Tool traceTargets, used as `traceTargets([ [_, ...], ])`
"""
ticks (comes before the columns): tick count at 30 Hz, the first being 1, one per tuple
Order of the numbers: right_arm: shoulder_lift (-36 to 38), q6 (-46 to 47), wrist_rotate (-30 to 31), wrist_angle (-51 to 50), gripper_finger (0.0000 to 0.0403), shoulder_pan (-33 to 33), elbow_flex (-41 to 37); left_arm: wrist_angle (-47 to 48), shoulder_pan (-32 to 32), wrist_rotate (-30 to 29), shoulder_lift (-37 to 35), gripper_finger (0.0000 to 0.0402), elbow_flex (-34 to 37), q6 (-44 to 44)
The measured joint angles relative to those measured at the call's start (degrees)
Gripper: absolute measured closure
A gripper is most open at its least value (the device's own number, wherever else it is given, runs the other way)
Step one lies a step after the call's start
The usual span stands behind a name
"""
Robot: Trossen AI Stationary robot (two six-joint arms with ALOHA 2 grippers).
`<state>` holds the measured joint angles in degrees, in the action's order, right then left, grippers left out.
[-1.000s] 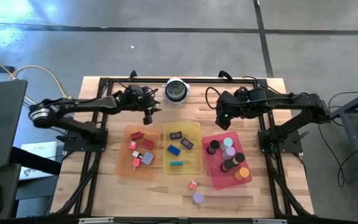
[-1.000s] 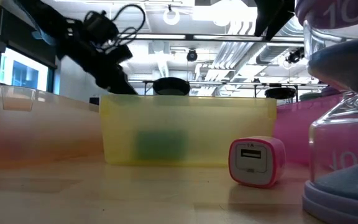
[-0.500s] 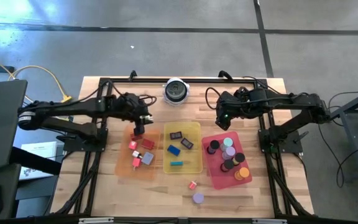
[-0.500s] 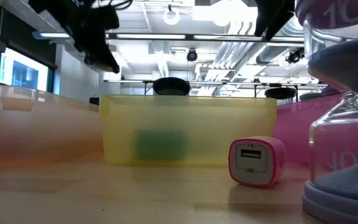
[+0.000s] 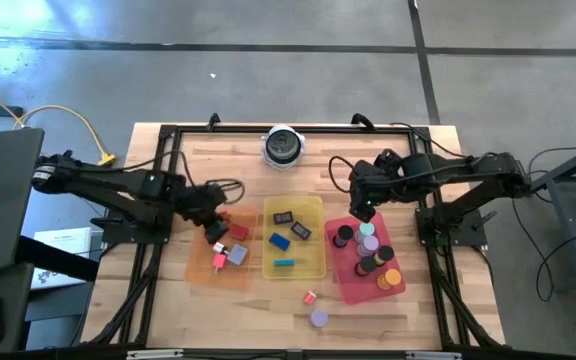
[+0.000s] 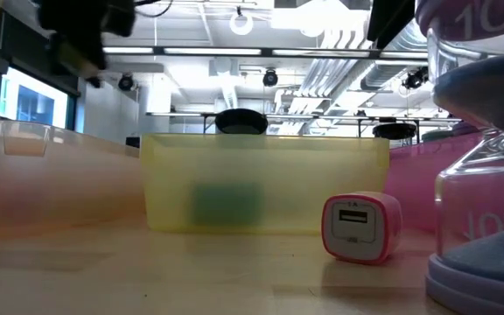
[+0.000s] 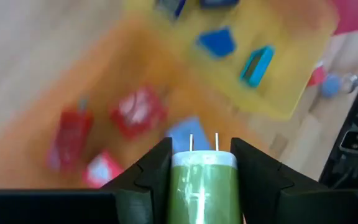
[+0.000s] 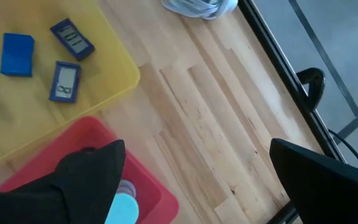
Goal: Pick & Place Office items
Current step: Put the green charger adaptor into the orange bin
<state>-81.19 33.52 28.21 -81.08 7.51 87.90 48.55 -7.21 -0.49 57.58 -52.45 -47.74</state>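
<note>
My left gripper (image 5: 214,222) hangs over the orange tray (image 5: 200,268), shut on a green plug block (image 7: 202,186) whose two metal prongs stick out past the fingers. Red, pink and grey bits (image 5: 230,243) lie in that tray. Blue, black and teal blocks (image 5: 286,238) lie in the yellow tray (image 5: 317,268). Round-capped sand timers fill the red tray (image 5: 343,288). My right gripper (image 8: 197,180) is open above the red tray's far end (image 5: 363,207), with nothing between its fingers. My left gripper pinches the green plug block by its two opposite sides (image 7: 179,183) between the two fingers (image 7: 149,174). The prong end (image 7: 202,144) points forward past the fingertips. The fingers slant downward from the table's left. The block is lifted clear above the orange tray.
A pink charger cube (image 5: 310,297) and a purple sand timer (image 5: 318,318) stand on the bare wood near the front edge, both close in the low view (image 6: 361,227). A round silver-and-black object (image 5: 283,146) sits at the far edge. Black frame rails border the work area.
My left gripper has swung from near the round object at the far side toward the table's left and near edge, rising and rolling its wrist, and now hangs over the orange tray, staying shut. My right gripper has shifted slightly toward the near edge, still open.
</note>
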Motion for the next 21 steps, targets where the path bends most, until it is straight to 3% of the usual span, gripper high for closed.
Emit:
traceTargets([
  [9,0.00,1.41,0.37,0.04,0.0014,3.10,0.00,6.43,-18.89,-7.05,0.00,0.0267,0.02,-30.07],
  [14,0.00,4.17,2.00,0.04,0.0014,5.29,0.00,7.13,-30.02,-18.12,1.47,0.0267,0.07,-42.84],
  [18,0.00,4.41,4.77,0.06,0.0014,6.90,0.00,9.93,-35.43,-27.56,4.72,0.0267,0.07,-50.14],
  [21,0.00,5.47,6.34,0.04,0.0014,7.60,0.00,11.40,-37.19,-29.32,8.67,0.0268,0.07,-54.50],
])
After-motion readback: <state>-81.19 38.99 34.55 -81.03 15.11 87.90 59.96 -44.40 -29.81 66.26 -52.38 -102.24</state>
